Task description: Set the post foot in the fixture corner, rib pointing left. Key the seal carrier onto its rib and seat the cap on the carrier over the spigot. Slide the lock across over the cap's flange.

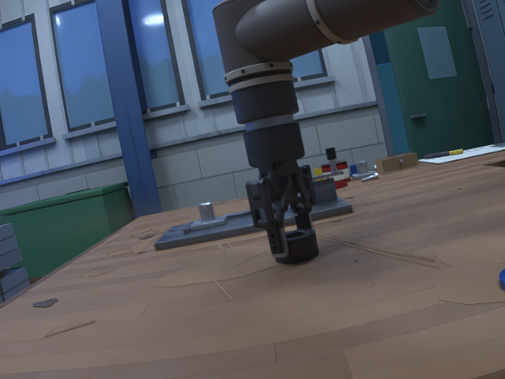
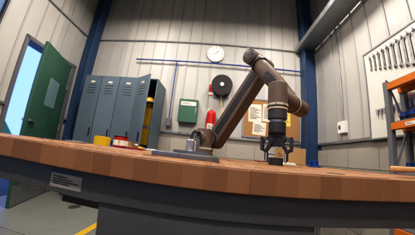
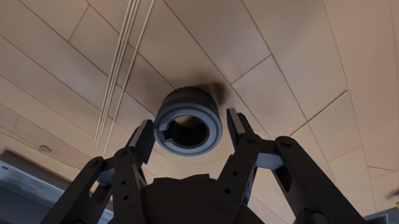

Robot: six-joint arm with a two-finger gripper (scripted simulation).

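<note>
My gripper (image 1: pixel 291 240) is open and holds nothing, lowered over the bench so that its fingers stand on either side of the seal carrier (image 1: pixel 301 246). The carrier (image 3: pixel 187 123) is a dark ring with a keyway notch in its bore, resting on the wood. Behind it lies the grey fixture plate (image 1: pixel 249 222), with the silver post foot (image 1: pixel 206 212) standing near its left end and a darker block (image 1: pixel 325 190) at its right end. In the second side camera the gripper (image 2: pixel 276 157) hangs over the carrier (image 2: pixel 275 161), right of the post foot (image 2: pixel 191 144).
The wooden bench stretches wide in front of the carrier. Thin pale scratches lie just right of the carrier. Small parts and a red can (image 1: pixel 338 171) sit behind the fixture. A blue object (image 1: pixel 501 279) shows at the right edge.
</note>
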